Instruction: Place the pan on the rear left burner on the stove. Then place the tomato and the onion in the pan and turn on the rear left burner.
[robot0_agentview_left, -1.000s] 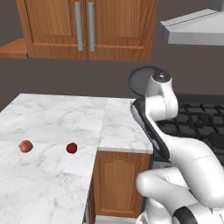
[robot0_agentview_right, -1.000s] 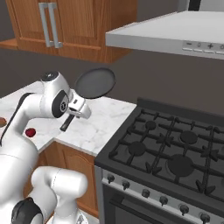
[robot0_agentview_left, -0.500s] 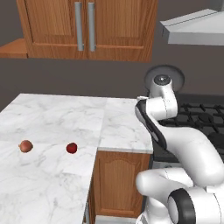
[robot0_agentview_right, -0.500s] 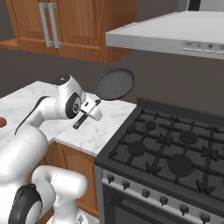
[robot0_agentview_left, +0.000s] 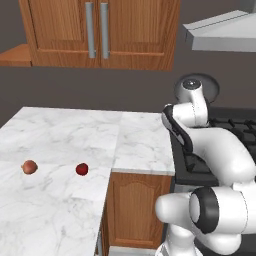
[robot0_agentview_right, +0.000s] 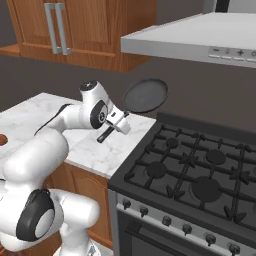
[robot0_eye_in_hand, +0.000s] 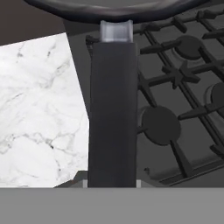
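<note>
The white arm has swung to its right over the last second, carrying the small shallow round dark grey pan (robot0_agentview_right: 145, 95) from above the white marble counter (robot0_agentview_right: 95, 145) toward the wide black gas stove (robot0_agentview_right: 200, 170). In the right base view the pan now hangs in the air at the counter's edge, just short of the stove's rear left corner. The gripper (robot0_agentview_right: 119, 123) has travelled with it, jaws clamped on the short dark handle (robot0_eye_in_hand: 112, 113).

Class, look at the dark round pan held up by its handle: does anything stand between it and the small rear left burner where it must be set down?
Nothing visible does. The dark grey round pan hangs in the air, gripped by the claw at its handle, near the black stove's left rear corner. The small rear left burner and its grate carry nothing.
</note>
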